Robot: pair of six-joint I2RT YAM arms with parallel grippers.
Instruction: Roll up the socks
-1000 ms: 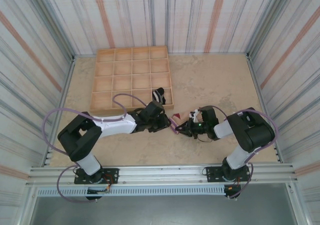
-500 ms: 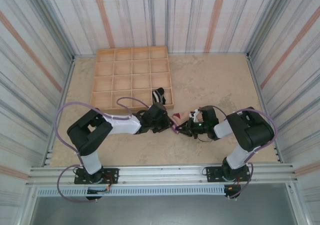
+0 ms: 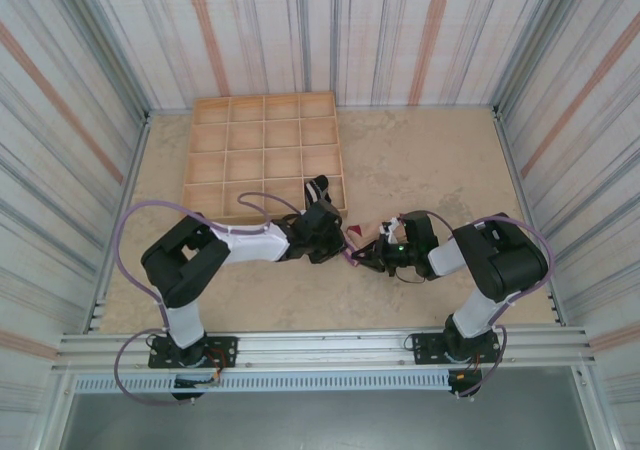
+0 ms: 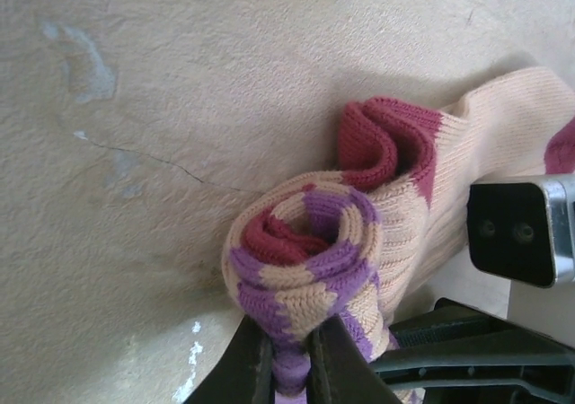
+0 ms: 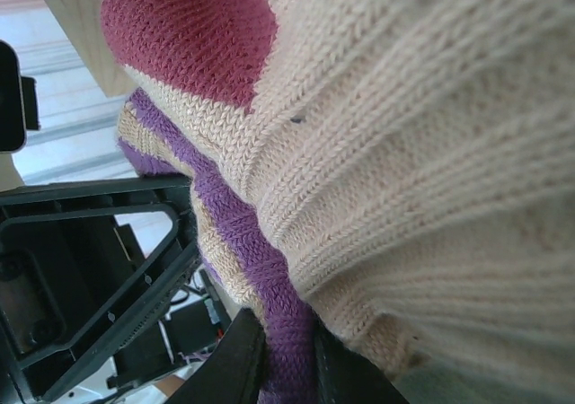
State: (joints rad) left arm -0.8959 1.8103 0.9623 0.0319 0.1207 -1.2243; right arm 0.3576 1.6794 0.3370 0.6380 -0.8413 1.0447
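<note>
The beige sock [image 4: 310, 242], striped purple with dark red ends, is partly rolled into a coil on the table. My left gripper [image 4: 289, 368] is shut on the lower edge of that coil. My right gripper [image 5: 286, 361] is shut on a purple stripe of the same sock [image 5: 404, 153], which crowds its camera. From above, the two grippers meet tip to tip, left [image 3: 338, 246] and right [image 3: 363, 260], with the sock [image 3: 353, 233] bunched between them. The black striped sock [image 3: 318, 187] lies in the near right compartment of the wooden tray.
A wooden tray [image 3: 248, 135] of several compartments stands at the back left, its front edge close behind the left gripper. Striped walls enclose the table on three sides. Open tabletop [image 3: 430, 160] lies to the back right.
My left gripper moved right to the sock and closed on its rolled end. The right gripper kept its hold and stayed put.
</note>
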